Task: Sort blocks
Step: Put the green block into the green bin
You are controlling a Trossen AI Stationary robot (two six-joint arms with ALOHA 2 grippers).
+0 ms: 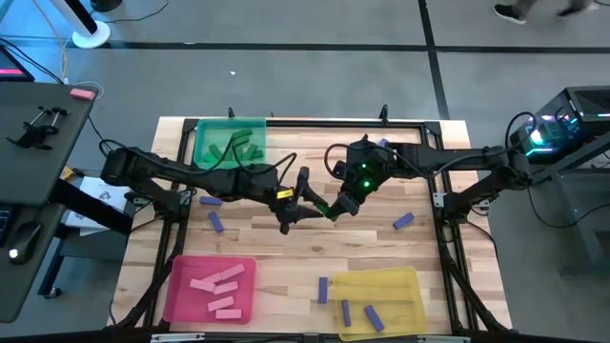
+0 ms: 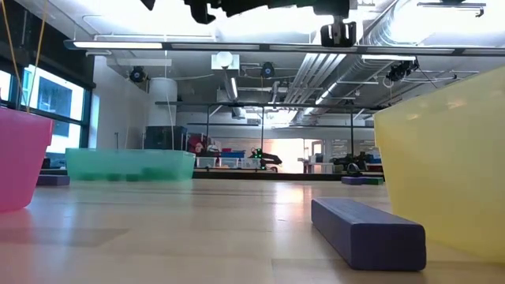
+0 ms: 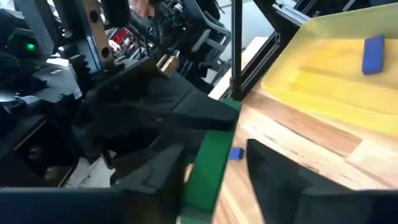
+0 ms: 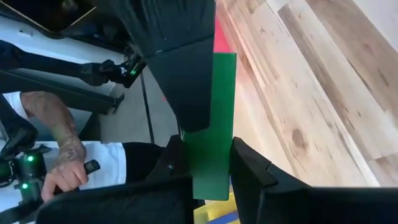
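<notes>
Your two grippers meet above centre of wooden table; flat green rectangular block sits between them, off the surface; right gripper clamped on its sides; left gripper straddles same block, fingers set wider, contact unclear; green tray with green blocks at far edge, left; pink tray with pink blocks at near-left corner; yellow tray with purple blocks at near edge, right; loose purple blocks scattered on table.

green block | ends visible past claws | low view: claws cropped
</notes>
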